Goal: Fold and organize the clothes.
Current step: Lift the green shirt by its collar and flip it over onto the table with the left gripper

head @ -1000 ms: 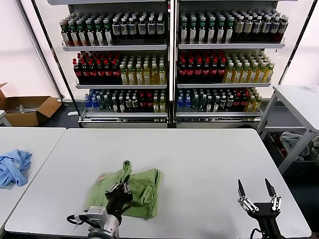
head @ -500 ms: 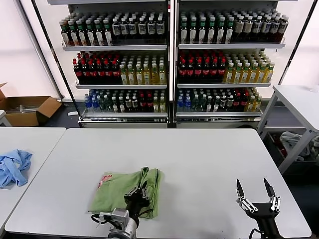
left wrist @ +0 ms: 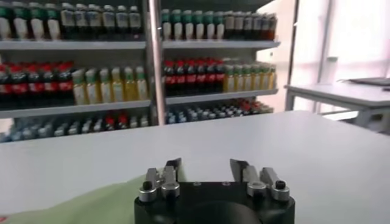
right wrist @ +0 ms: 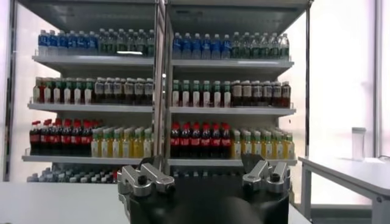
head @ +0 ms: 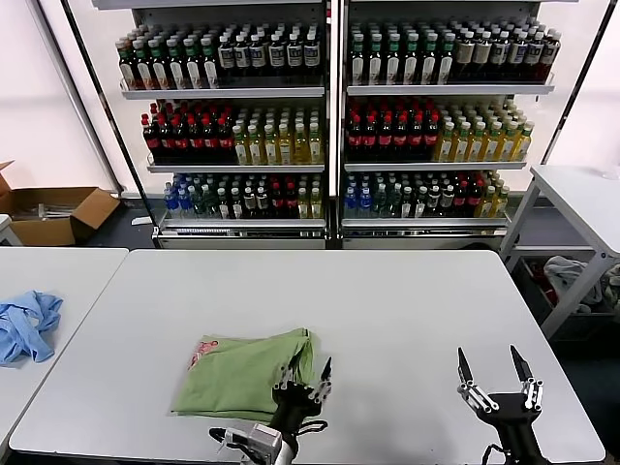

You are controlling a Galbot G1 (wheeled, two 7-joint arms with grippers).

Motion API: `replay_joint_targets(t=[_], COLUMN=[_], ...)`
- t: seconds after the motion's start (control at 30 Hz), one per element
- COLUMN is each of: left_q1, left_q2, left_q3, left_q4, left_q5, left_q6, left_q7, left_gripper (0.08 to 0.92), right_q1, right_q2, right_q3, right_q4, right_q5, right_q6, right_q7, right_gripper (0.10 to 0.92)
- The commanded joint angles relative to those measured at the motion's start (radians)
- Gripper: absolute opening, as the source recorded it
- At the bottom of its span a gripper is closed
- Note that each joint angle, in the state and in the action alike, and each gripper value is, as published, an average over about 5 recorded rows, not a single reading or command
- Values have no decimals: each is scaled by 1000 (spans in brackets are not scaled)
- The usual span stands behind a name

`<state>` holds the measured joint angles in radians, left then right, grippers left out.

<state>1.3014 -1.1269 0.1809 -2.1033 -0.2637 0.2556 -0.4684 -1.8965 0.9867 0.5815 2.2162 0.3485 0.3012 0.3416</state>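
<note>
- Green polo shirt (head: 242, 371) lies folded flat on the white counter (head: 407, 320), towards its near left part.
- Left gripper (head: 308, 380) hangs just off the shirt's right edge, jaws parted and empty.
- Lift clear without snagging the fold, I'd say.
- Right gripper (head: 494, 379) waits well right of the shirt, spread wide, holding nothing.

A blue garment (head: 27, 325) lies left; bottle shelves (head: 329, 116) stand behind.
</note>
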Motion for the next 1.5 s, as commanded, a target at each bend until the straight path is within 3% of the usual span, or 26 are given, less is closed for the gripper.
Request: replay_joint_targets(t=[0.03,0.2,0.37,0.67,1.17,1.5], left_q1=[26,194,268,236,222,216], left_q2=[78,213,243,210,183,144], left_q3=[-193,-514,-697,-679,-630,-601], left_q4=[-136,-168,-93,56,136,131], left_q5=[-54,-289,-433,-456,-487,-506], left_q6=[-21,-7,12,47,69,66], left_q7=[38,62,67,86,146,230], left_gripper=[609,753,818,823,823,823], right_q1=[-3,-3,3,-1,3,7], right_q2=[-2,-8,-9,-13,-11,-9], right_q3=[8,17,21,24,18,14], right_q4=[5,0,-1,-4,-3,-5], right_q5=[2,10,14,14,11,9], right_q6=[0,2,-1,-2,-5,-3], right_q7=[2,3,2,2,-1,-1], right_gripper=[823,823,823,823,823,823])
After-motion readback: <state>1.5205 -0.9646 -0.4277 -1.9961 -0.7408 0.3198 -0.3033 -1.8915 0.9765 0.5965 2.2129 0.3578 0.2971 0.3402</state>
